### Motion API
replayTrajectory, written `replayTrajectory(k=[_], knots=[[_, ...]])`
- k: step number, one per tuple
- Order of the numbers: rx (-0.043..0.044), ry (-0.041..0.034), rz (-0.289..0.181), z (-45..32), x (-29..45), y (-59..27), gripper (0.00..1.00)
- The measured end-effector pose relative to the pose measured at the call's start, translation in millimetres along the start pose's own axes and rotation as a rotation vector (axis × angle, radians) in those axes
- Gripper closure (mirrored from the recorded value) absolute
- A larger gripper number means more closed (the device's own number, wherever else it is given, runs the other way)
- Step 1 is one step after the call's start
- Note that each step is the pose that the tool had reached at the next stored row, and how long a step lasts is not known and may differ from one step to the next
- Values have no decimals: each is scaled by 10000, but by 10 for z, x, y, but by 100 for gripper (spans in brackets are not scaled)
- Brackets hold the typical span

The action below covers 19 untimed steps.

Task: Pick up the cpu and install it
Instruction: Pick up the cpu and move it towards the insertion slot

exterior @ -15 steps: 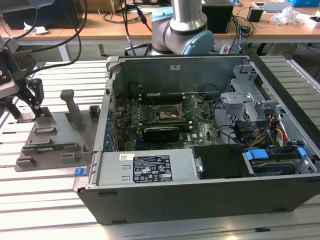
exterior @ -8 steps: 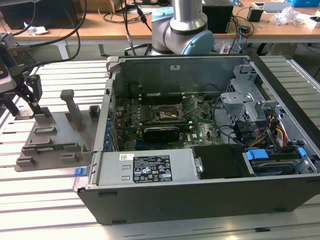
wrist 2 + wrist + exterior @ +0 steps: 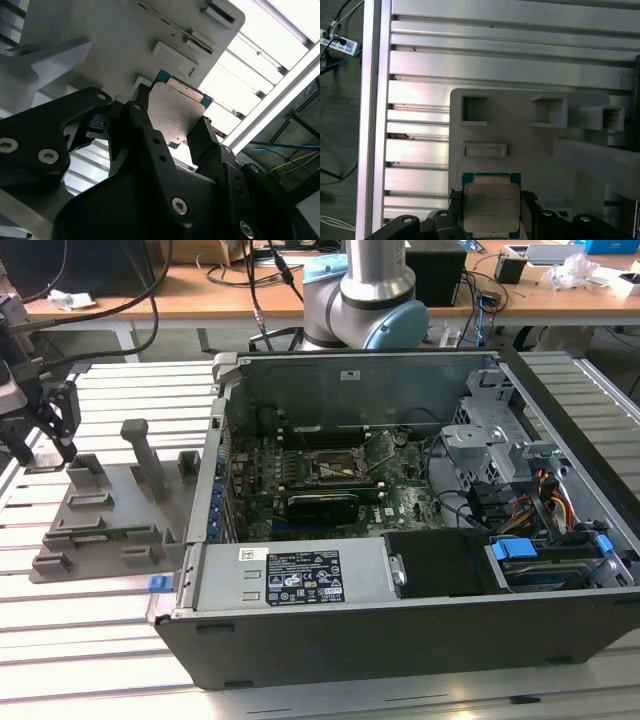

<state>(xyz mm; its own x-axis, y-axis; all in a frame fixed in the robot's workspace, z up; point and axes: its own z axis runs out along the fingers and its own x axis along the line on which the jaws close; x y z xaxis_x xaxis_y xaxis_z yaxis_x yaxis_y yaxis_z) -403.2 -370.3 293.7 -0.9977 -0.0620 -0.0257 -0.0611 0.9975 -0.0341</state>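
Note:
The cpu (image 3: 491, 207), a flat square chip with a dull silver top and green rim, sits between the two black fingers of my gripper (image 3: 491, 201) in both wrist views. One finger presses each side edge of the cpu (image 3: 177, 112), so the gripper (image 3: 175, 116) is shut on it, just over the grey fixture plate (image 3: 520, 145). In the exterior view the gripper (image 3: 50, 440) hangs at the far left, above the plate's (image 3: 110, 510) far-left corner. The motherboard socket (image 3: 335, 468) lies inside the opened computer case (image 3: 400, 630), well to the exterior view's right of the gripper.
The fixture plate carries upright posts (image 3: 145, 455) and pocket blocks close to the gripper. The case's raised walls (image 3: 200, 490) stand between the plate and the motherboard. A slatted aluminium table (image 3: 90, 620) lies under everything. Cables and a drive cage (image 3: 480, 450) crowd the case's right side.

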Motion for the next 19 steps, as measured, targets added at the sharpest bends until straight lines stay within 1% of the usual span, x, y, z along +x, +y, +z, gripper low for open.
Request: replayTrajectory(k=[9, 19], knots=[[0, -1, 0, -99, -3, -3, 45], [0, -1, 0, -239, -6, -8, 45]])
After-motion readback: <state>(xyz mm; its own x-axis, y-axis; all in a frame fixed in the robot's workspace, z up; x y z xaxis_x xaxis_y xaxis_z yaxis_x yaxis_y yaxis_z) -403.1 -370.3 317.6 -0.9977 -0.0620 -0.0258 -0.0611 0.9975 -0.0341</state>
